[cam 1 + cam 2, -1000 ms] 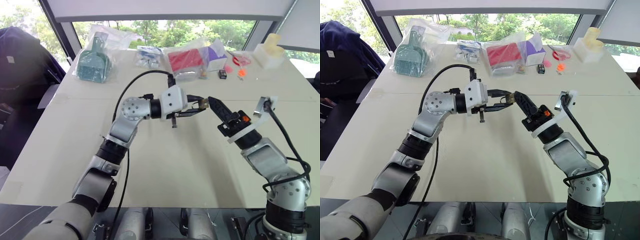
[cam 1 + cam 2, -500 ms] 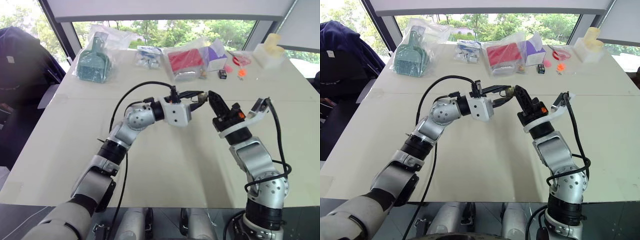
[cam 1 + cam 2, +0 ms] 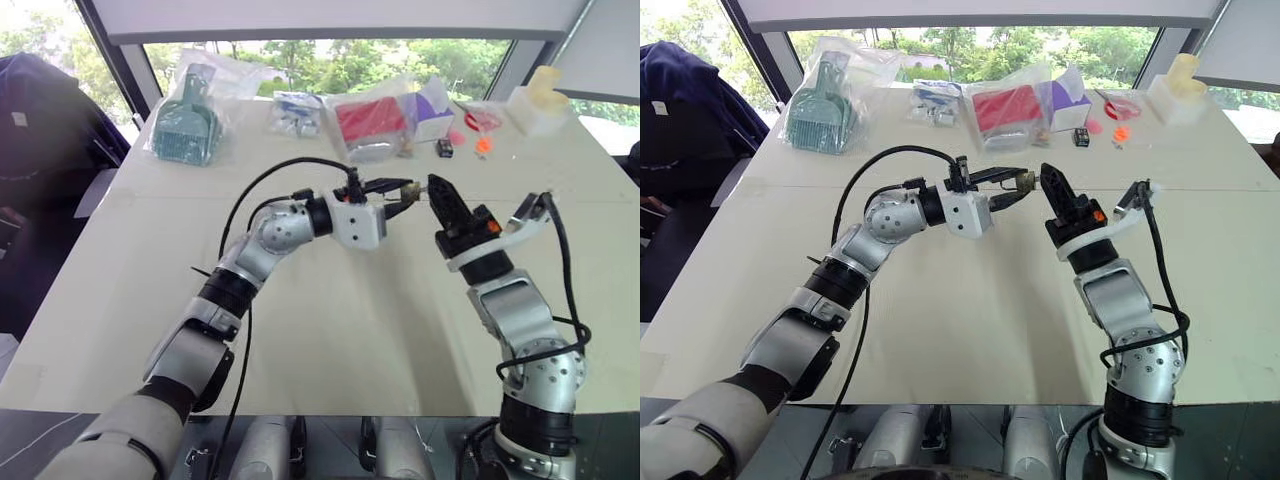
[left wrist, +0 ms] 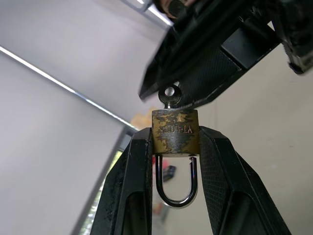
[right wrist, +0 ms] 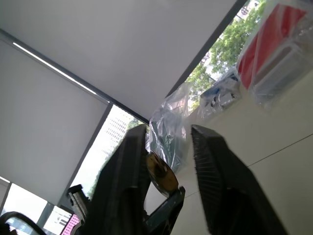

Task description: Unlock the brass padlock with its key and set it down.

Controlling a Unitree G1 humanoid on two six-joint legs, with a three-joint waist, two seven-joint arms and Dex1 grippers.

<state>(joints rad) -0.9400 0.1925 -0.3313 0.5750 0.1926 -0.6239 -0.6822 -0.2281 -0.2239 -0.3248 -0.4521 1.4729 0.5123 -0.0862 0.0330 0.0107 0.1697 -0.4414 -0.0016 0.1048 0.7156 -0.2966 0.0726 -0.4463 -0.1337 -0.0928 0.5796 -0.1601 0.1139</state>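
Here the left arm reaches out over the middle of the table [image 3: 330, 330], elbow bent, its forearm turned across toward the robot's right so that the left claw [image 4: 175, 142] points sideways, roughly level. That claw is pinching the brass padlock [image 4: 175, 131] by its two narrow sides, held up in the air well above the table. The shackle [image 4: 176, 183] hangs back between the fingers, and one end of it stands free of the body with a small gap. A key [image 4: 170, 94] sticks out of the far end of the padlock. Stamped on the brass face, seen upside down in the left wrist view, are letters that read about like "YT-LOCK".

The right arm rises from the near right, forearm angled up and forward, and the right claw [image 5: 168, 161] sits just beside the padlock's key end. Its fingers [image 5: 215, 176] are spread, with a brassy round shape [image 5: 160, 175] between them that touches nothing clearly.
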